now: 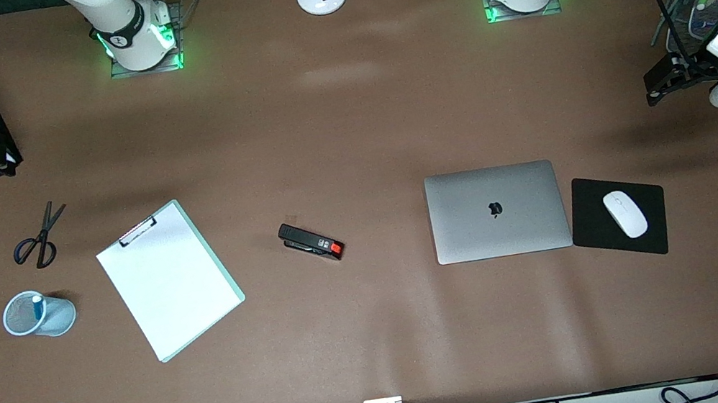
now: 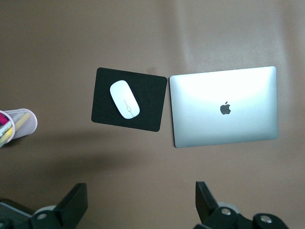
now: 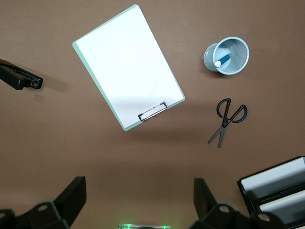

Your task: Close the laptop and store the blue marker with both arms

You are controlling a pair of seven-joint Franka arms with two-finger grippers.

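Hovering with fingers spread wide and empty, the left gripper (image 2: 138, 210) is over bare table toward its own end; the right gripper (image 3: 138, 210) likewise. Laptop (image 1: 497, 211) lies shut. Blue marker (image 1: 38, 308) stands in the mesh cup (image 1: 61, 318), nearer the right arm; its lower half is hidden.

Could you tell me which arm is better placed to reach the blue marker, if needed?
Right. The blue marker stands in the mesh cup toward the right arm's end of the table, in view below the open right claw; the left claw hangs at the closed laptop's end.
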